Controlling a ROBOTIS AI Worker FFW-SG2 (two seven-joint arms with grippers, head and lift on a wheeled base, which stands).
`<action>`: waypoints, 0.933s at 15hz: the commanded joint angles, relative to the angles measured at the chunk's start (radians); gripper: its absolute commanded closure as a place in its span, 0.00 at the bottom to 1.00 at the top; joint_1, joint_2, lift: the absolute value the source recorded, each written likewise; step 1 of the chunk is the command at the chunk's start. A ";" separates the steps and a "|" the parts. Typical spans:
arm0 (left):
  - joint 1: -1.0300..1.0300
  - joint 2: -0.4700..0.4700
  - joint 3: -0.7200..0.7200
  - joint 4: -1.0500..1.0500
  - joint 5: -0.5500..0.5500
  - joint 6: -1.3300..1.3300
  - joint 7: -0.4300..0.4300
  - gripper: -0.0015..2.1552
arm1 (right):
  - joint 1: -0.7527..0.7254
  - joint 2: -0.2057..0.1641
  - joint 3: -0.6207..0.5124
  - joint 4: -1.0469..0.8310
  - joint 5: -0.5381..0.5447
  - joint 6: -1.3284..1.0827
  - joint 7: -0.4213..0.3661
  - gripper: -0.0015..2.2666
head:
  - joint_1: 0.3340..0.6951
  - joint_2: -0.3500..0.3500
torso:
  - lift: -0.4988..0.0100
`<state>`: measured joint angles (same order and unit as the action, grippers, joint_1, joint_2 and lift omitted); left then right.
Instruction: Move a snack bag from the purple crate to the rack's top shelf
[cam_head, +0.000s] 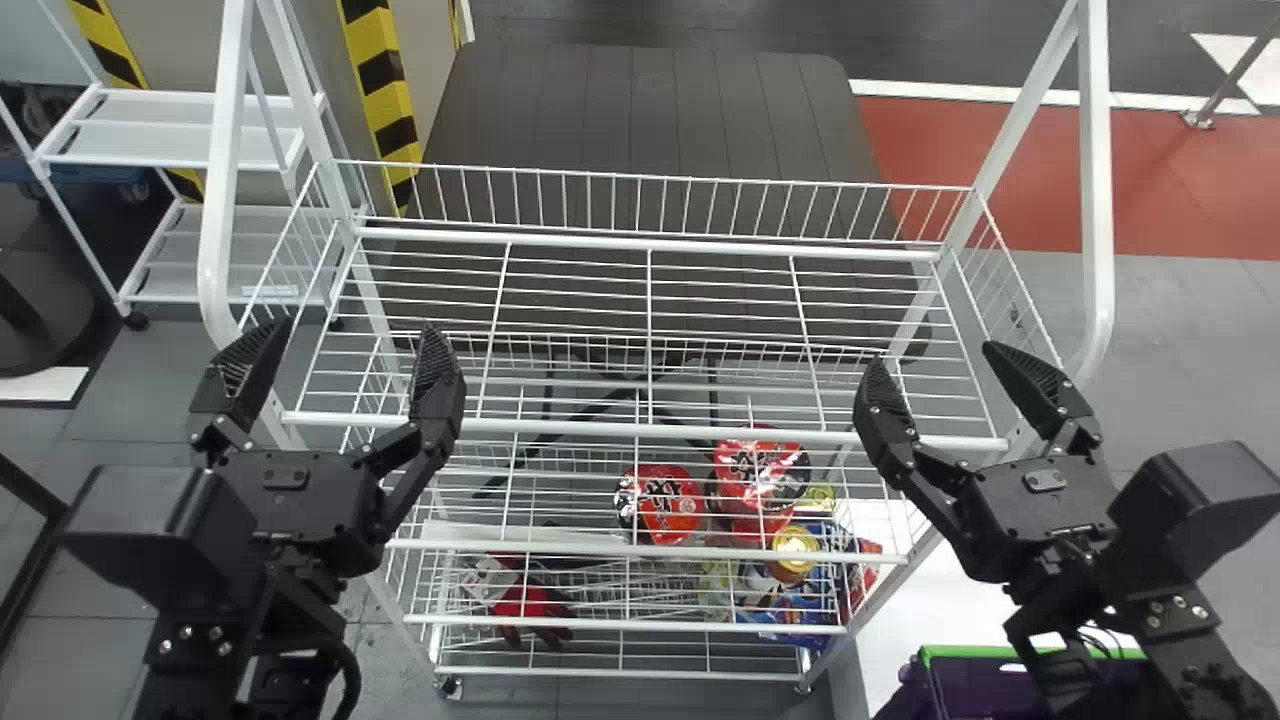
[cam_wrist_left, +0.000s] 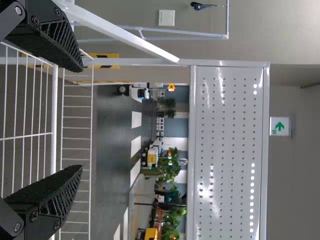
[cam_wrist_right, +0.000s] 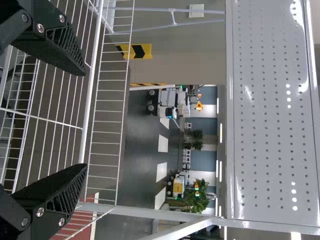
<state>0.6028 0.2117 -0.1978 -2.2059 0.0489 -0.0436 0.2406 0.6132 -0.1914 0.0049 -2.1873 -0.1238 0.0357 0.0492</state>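
My left gripper (cam_head: 345, 375) is open over the left front corner of the white wire rack's top shelf (cam_head: 640, 432). My right gripper (cam_head: 945, 385) is open at that shelf's right front corner. In the left wrist view the left gripper (cam_wrist_left: 75, 117) has a wide gap with nothing held; the right wrist view shows the right gripper (cam_wrist_right: 82, 120) likewise spread and empty. Red snack bags (cam_head: 672, 503) lie on a lower level, seen through the top shelf's wires. The purple crate (cam_head: 985, 688) with a green rim stands at the bottom right, partly behind the right arm.
Tall white posts (cam_head: 1097, 200) rise at both ends of the rack. Red gloves (cam_head: 530, 603) and other packets (cam_head: 800, 600) rest on lower levels. A dark table (cam_head: 640, 120) stands behind the rack, and a white shelf unit (cam_head: 180, 140) at the left.
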 joint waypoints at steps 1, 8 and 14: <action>-0.003 0.000 0.000 0.006 0.002 0.003 -0.003 0.06 | 0.003 0.000 0.000 -0.002 0.000 -0.009 0.000 0.08 | 1.00 0.43 | 0.98; -0.006 0.000 0.000 0.012 0.002 0.012 -0.004 0.06 | 0.002 0.000 0.006 -0.037 -0.020 0.099 -0.043 0.08 | 1.00 0.42 | 0.95; -0.001 0.000 0.001 0.006 0.002 0.028 -0.004 0.06 | 0.005 0.000 0.007 -0.040 -0.022 0.099 -0.037 0.08 | 1.00 0.42 | 0.91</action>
<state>0.5989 0.2120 -0.1968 -2.1985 0.0506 -0.0179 0.2359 0.6169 -0.1917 0.0111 -2.2262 -0.1448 0.1315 0.0118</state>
